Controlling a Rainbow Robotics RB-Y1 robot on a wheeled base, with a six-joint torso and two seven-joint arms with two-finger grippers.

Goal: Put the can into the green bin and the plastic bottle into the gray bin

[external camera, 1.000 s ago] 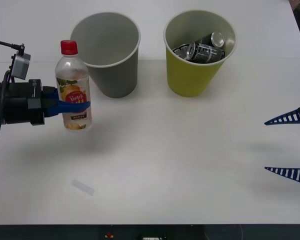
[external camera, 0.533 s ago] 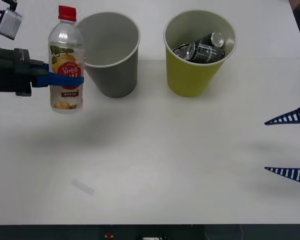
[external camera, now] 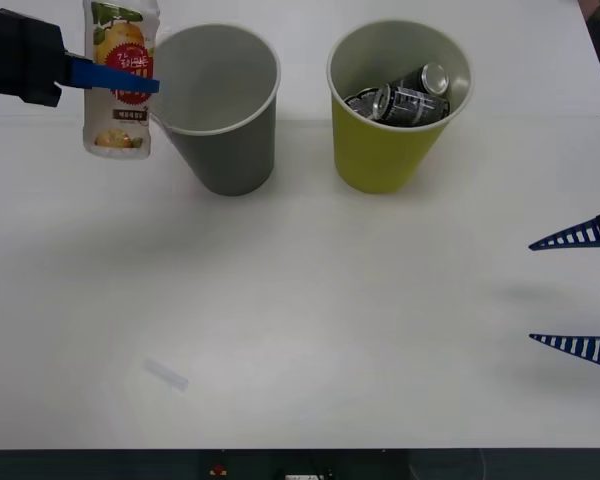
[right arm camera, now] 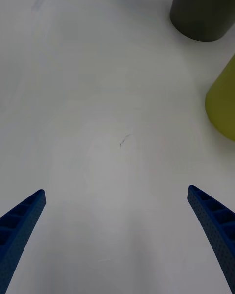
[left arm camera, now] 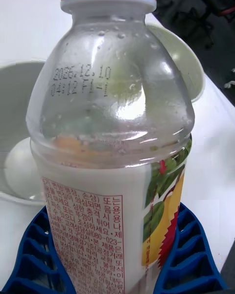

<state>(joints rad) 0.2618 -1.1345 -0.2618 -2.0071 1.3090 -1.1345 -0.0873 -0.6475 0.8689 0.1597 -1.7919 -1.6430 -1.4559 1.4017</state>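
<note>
My left gripper is shut on the clear plastic bottle and holds it upright in the air, just left of the gray bin. The bottle's top is cut off at the front view's upper edge. In the left wrist view the bottle with its red cap stands between my blue fingers, with the gray bin's rim behind it. The green bin stands to the right of the gray one, with dark cans lying inside. My right gripper hangs open over the table at the right edge.
A small clear scrap lies on the white table near the front left. In the right wrist view the gray bin's base and the green bin's side stand beyond my open fingers.
My left gripper has risen with the bottle and carried it up and slightly left, from table height to level with the gray bin's rim. The right arm has not moved.
</note>
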